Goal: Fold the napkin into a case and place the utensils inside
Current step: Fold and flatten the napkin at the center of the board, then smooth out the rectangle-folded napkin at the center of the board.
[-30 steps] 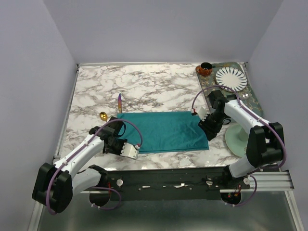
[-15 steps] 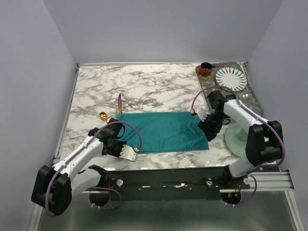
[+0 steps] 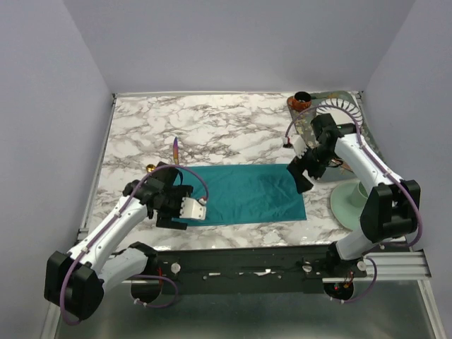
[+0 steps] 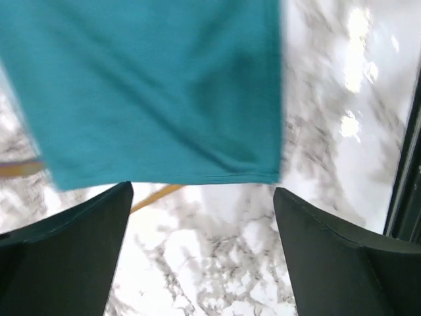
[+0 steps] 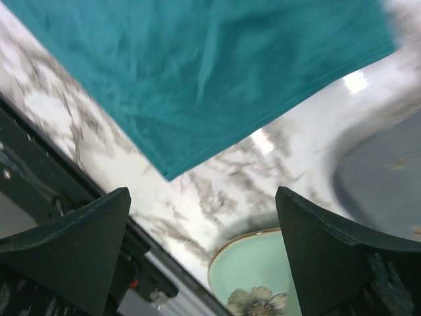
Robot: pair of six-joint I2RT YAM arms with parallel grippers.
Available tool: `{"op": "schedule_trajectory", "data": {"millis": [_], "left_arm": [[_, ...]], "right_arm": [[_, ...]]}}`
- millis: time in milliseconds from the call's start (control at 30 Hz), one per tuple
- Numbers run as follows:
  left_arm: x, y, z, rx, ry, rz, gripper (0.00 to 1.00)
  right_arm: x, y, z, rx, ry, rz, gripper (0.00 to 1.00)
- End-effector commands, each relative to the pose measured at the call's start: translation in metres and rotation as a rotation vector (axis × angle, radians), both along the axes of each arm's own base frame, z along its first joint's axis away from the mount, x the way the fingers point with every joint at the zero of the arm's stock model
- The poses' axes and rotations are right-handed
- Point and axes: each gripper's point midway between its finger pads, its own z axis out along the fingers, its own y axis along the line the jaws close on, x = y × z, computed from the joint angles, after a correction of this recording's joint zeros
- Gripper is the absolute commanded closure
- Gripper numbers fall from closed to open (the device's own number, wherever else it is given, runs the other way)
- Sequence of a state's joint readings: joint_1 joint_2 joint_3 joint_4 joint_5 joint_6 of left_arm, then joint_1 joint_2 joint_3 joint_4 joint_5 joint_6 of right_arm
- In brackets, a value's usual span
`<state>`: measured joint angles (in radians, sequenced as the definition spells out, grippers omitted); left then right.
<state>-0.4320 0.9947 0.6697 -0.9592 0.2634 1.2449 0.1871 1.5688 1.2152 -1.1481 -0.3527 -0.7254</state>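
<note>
Lying flat on the near half of the marble table [image 3: 233, 127], the teal napkin [image 3: 244, 192] shows as a wide rectangle, longer from left to right than from near to far, which suggests one fold is made; it is not yet the narrow case the task asks for. Its edges look fairly straight, with slight creases near the right end. Both utensils lie outside the cloth: the purple utensil [image 3: 175, 148] rests just beyond the napkin's far-left corner, and the gold utensil [image 3: 150, 168] sits to the left of that corner, partly hidden behind the left arm. The left gripper [image 4: 202, 192] hangs over the napkin's left end with its fingers spread wide and nothing between them; its wrist view shows the cloth edge, bare marble and part of the gold utensil's handle in the gap. The right gripper [image 5: 202, 192] hovers over the right end, likewise spread apart and empty, with a napkin corner and the pale green saucer [image 3: 349, 205] below it. Farther off, at the far right, stand an orange cup [image 3: 301, 101] and a striped plate [image 3: 346, 107], partly covered by the right arm. By my reading, further folding and inserting both utensils remain.
</note>
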Motion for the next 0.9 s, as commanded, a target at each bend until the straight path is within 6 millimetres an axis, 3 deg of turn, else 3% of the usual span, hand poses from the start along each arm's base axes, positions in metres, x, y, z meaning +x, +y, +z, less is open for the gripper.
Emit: {"op": "schedule_trajectory", "data": {"millis": [0,33,67,100,133,200,233,333,367,400,433,467,500,533,567,600,633,700,733,867], "left_arm": [[0.048,-0.049,0.101,-0.344,-0.105,0.273,0.01],[0.065,-0.058,0.120,-0.412,-0.149,0.326,0.01],[0.074,-0.063,0.129,-0.476,-0.107,0.484,0.01],[0.089,-0.066,0.156,-0.542,-0.151,0.552,0.01],[0.107,-0.071,0.177,-0.628,-0.192,0.626,0.01],[0.126,-0.078,0.201,-0.761,-0.182,0.784,0.01],[0.136,-0.085,0.214,-0.830,-0.198,0.793,0.01],[0.156,-0.102,0.218,-0.949,-0.133,0.876,0.01],[0.169,-0.104,0.204,-0.941,-0.082,0.946,0.01],[0.178,-0.106,0.211,-0.967,-0.058,0.981,0.01],[0.171,-0.116,0.204,-0.968,0.083,0.973,0.01],[0.175,-0.123,0.189,-0.954,0.200,0.957,0.01],[0.178,-0.115,0.188,-0.994,0.295,0.955,0.01],[0.181,-0.124,0.197,-1.074,0.384,0.903,0.01],[0.182,-0.128,0.186,-1.104,0.538,0.961,0.01],[0.185,-0.125,0.173,-1.124,0.609,0.993,0.01],[0.192,-0.129,0.175,-1.172,0.617,0.956,0.01],[0.191,-0.139,0.149,-1.153,0.751,0.992,0.01],[0.196,-0.146,0.150,-1.192,0.746,0.948,0.01],[0.203,-0.160,0.112,-1.198,0.891,1.006,0.01]], "right_arm": [[0.062,0.039,0.100,0.240,-0.234,-0.064,0.00],[0.071,0.045,0.116,0.274,-0.260,-0.093,0.00],[0.079,0.053,0.134,0.325,-0.291,-0.097,0.00],[0.088,0.058,0.153,0.361,-0.336,-0.104,0.00],[0.107,0.067,0.184,0.425,-0.420,-0.148,0.00],[0.125,0.078,0.211,0.521,-0.499,-0.188,0.00],[0.144,0.088,0.238,0.620,-0.570,-0.257,0.00],[0.162,0.106,0.252,0.780,-0.564,-0.307,0.00],[0.165,0.116,0.250,0.828,-0.512,-0.288,0.00],[0.169,0.120,0.245,0.847,-0.471,-0.289,0.00],[0.170,0.126,0.240,0.877,-0.403,-0.309,0.00],[0.167,0.138,0.221,0.922,-0.268,-0.267,0.00],[0.165,0.142,0.210,0.935,-0.194,-0.280,0.00],[0.162,0.148,0.198,0.942,-0.118,-0.296,0.00],[0.157,0.152,0.185,0.947,-0.033,-0.322,0.00],[0.152,0.157,0.160,0.926,0.042,-0.352,0.00],[0.147,0.168,0.148,0.922,0.071,-0.346,0.00],[0.135,0.181,0.133,0.926,0.162,-0.375,0.00],[0.127,0.192,0.115,0.932,0.208,-0.371,0.00],[0.111,0.217,0.081,0.927,0.414,-0.432,0.00]]}}
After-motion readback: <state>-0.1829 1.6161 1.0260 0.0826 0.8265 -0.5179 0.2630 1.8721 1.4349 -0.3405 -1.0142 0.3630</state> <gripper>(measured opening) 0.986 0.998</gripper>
